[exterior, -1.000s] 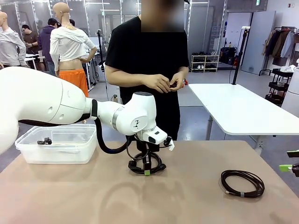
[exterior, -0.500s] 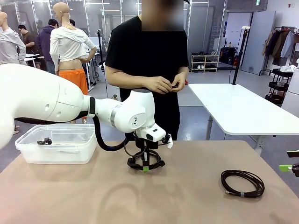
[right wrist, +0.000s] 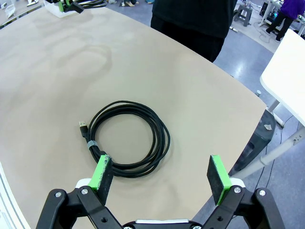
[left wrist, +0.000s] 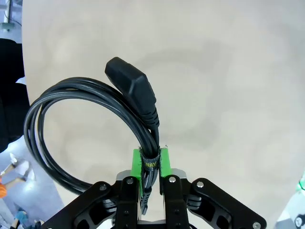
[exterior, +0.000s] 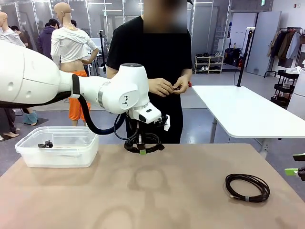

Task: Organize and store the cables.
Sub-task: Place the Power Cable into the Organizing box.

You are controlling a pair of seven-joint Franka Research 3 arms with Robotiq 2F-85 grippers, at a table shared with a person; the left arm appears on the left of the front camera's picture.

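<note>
My left gripper (exterior: 141, 151) is shut on a coiled black cable (exterior: 144, 142) and holds it in the air above the table's far middle. In the left wrist view the green pads (left wrist: 164, 163) pinch the cable's tied section, and its loop (left wrist: 40, 117) and chunky plug (left wrist: 131, 83) hang over the tan tabletop. A second coiled cable (exterior: 247, 187) lies flat on the table at the right. My right gripper (right wrist: 160, 171) hovers open to the right of that coil (right wrist: 125, 103), without touching it. It also shows at the right edge of the front view (exterior: 295, 171).
A clear plastic bin (exterior: 57, 151) stands on the table's left, with a small black item (exterior: 45, 143) inside. A person stands at the far side, both hands (exterior: 169, 86) together at chest height. A white table (exterior: 248, 112) stands behind at the right.
My left arm has lifted the plugged cable off the table and carried it up and a little left, toward the bin. The right gripper and the second coil have not moved.
</note>
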